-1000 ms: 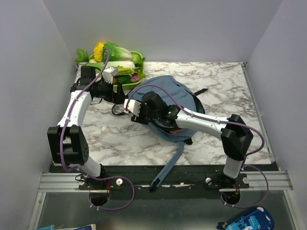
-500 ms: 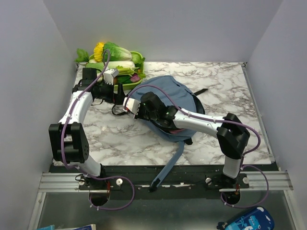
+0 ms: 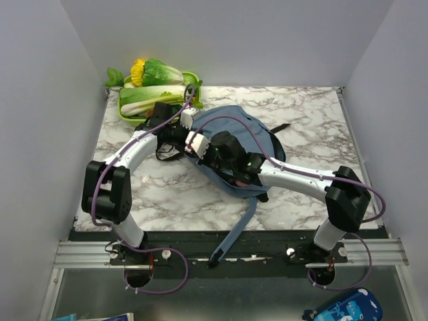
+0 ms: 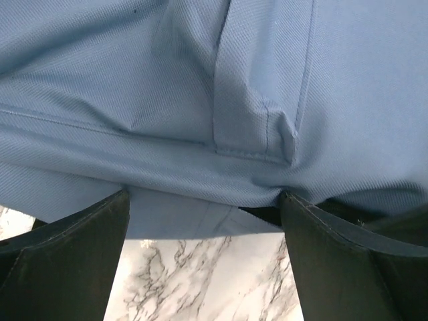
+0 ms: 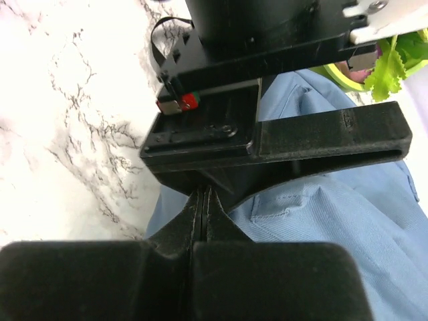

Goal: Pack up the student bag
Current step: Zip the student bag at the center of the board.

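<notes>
Student bag (image 3: 235,124) sits mid-frame on the marble table (image 3: 314,120). Left gripper (image 4: 204,200) is spread wide, right up against the blue fabric (not clamping it). Right gripper (image 5: 202,204) is pressed fully together at the bag's left edge, w/ nothing visible btwn its fingers.

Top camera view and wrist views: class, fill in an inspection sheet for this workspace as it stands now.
Surface: white marble table.
Job's things: blue bag lying on the table.
Clutter: green tray of vegetables, far left corner.
Grippers: left gripper open, at the bag's fabric; right gripper shut beside it, hold unclear.
Cables: purple cables along both arms.
Surroundings: grey walls; blue pouch below the near edge.
</notes>
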